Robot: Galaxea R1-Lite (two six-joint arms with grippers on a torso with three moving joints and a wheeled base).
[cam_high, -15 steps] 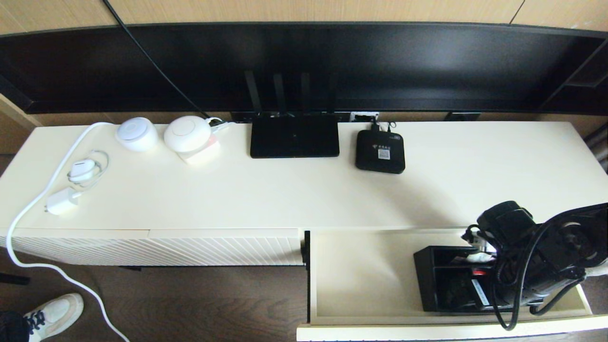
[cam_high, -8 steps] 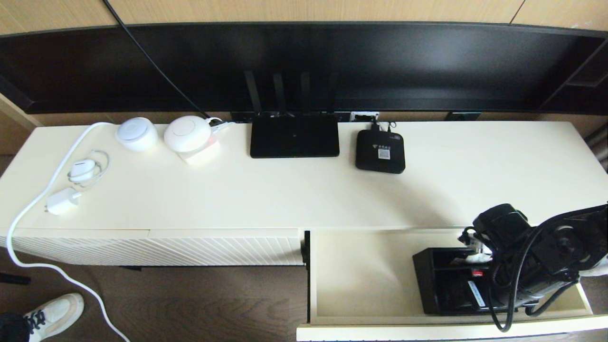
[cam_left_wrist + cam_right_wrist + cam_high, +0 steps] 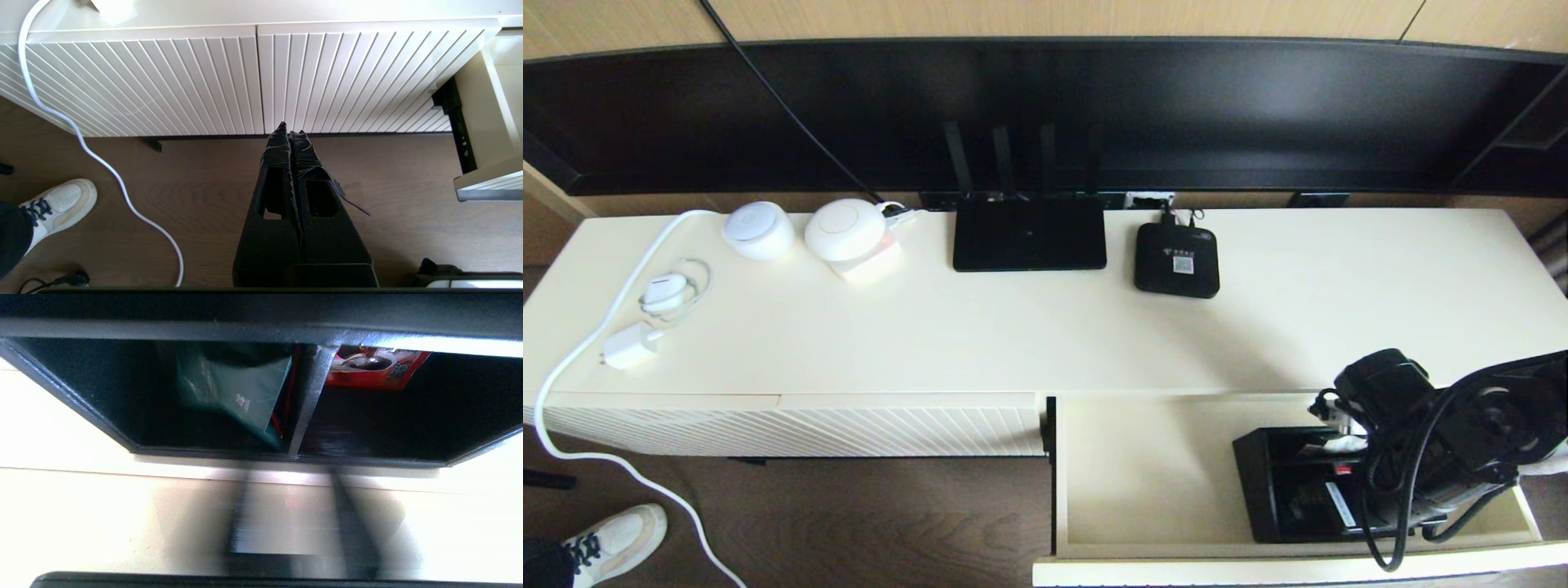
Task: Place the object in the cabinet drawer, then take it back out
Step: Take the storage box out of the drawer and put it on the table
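Sitting inside the open cabinet drawer [image 3: 1152, 482], near its right end, is one black organizer box [image 3: 1286, 490] with two compartments. It looks stiff and hard, so it should not bend when lifted. It holds only small packets, so it is likely light. Its thin walls look like the best place to pinch. The right gripper [image 3: 1347, 425] is over the box, but I cannot tell if it is gripping. The left gripper [image 3: 291, 130] is pressed closed on nothing, well above the floor. On top are one router [image 3: 1029, 235] and one small set-top box [image 3: 1176, 260].
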